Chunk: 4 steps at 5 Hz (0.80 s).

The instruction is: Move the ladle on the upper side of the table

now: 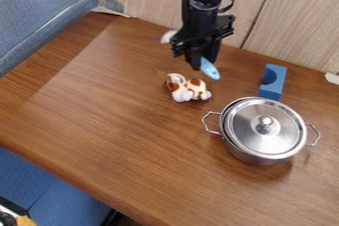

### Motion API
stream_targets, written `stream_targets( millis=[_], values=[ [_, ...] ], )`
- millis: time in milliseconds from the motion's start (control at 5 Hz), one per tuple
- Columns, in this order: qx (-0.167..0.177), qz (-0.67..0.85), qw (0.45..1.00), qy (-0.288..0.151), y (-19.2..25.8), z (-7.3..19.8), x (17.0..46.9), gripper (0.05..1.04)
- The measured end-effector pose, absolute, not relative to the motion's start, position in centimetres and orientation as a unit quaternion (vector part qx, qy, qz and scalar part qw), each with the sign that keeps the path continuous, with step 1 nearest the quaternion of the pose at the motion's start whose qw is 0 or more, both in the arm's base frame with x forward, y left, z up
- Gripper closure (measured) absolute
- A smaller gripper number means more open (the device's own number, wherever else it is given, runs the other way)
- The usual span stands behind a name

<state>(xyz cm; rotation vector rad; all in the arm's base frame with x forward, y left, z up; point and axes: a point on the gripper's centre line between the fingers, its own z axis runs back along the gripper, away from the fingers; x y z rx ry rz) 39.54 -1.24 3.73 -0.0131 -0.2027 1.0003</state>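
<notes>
Camera view: lidded pot (249, 156), contents hidden; end effector (200, 60) closed on the ladle (210, 69).

Robot arm (200, 12) black all over, matte-looking, chunky boxy segments. Thin black cable (230, 3) bows out along one side. Pincer (203, 59) also black, angular, wide uneven body with parts jutting sideways. Finer markings too small to tell.
</notes>
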Motion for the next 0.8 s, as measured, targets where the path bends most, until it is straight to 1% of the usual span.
stream_targets(
  millis=[200, 400, 600, 800],
  values=[
    [0.001, 0.486, 0.869, -0.096, -1.5, 2.7, 40.8, 0.757],
    [0.006, 0.480, 0.873, -0.088, -2.3, 1.3, 41.0, 0.698],
    [0.000, 0.468, 0.880, -0.080, -2.6, 0.9, 41.3, 0.398],
    [0.002, 0.465, 0.882, -0.077, -2.6, 0.9, 41.2, 0.121]
  ],
)
